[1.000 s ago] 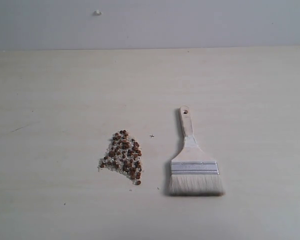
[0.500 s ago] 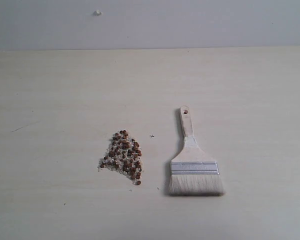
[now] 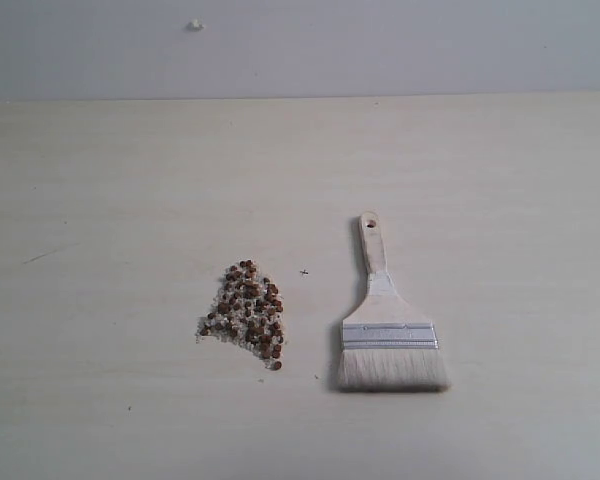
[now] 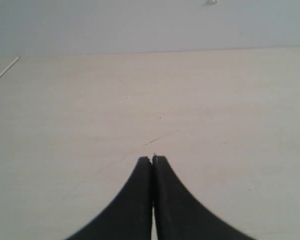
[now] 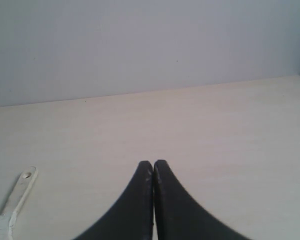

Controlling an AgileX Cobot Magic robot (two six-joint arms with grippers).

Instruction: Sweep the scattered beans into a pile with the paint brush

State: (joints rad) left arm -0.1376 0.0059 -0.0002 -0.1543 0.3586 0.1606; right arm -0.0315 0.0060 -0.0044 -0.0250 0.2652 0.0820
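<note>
The beans, reddish-brown pellets mixed with whitish grains, lie gathered in a pile left of centre on the table. To their right the paint brush lies flat, its handle hole toward the far side and its off-white bristles toward the near edge. Neither arm shows in the exterior view. My left gripper is shut with nothing between its black fingers, over bare tabletop. My right gripper is shut and empty too; the end of the paint brush handle shows off to one side, apart from it.
The pale wooden table meets a grey wall at the back. A small dark cross mark sits between pile and brush. A thin scratch marks the left part of the table. A white speck is on the wall.
</note>
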